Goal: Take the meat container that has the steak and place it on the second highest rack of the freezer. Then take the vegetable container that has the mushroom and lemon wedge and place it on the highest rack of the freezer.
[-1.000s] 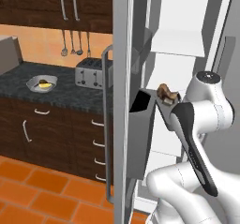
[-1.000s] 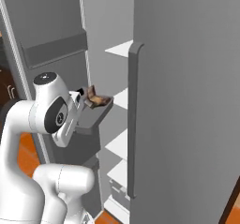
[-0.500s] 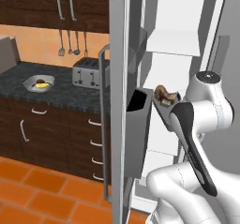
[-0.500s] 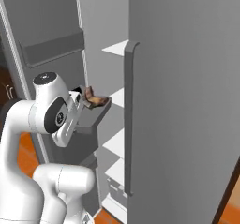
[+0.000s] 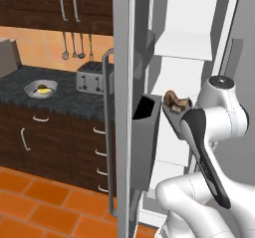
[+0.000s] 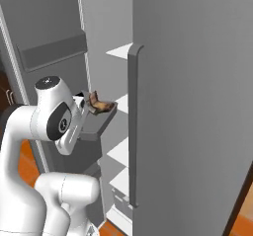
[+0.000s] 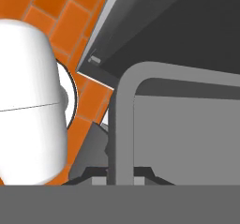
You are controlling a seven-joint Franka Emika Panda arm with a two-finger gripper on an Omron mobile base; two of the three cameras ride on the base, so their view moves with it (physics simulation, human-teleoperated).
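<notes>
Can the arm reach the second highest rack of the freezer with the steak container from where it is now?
Probably yes: the door stands open, the steak in its grey container is already held up beside the white shelves, and the second highest rack looks free of obstacles.

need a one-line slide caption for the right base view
Franka arm carries the grey meat container holding the steak toward the open freezer and its white shelves.
</notes>
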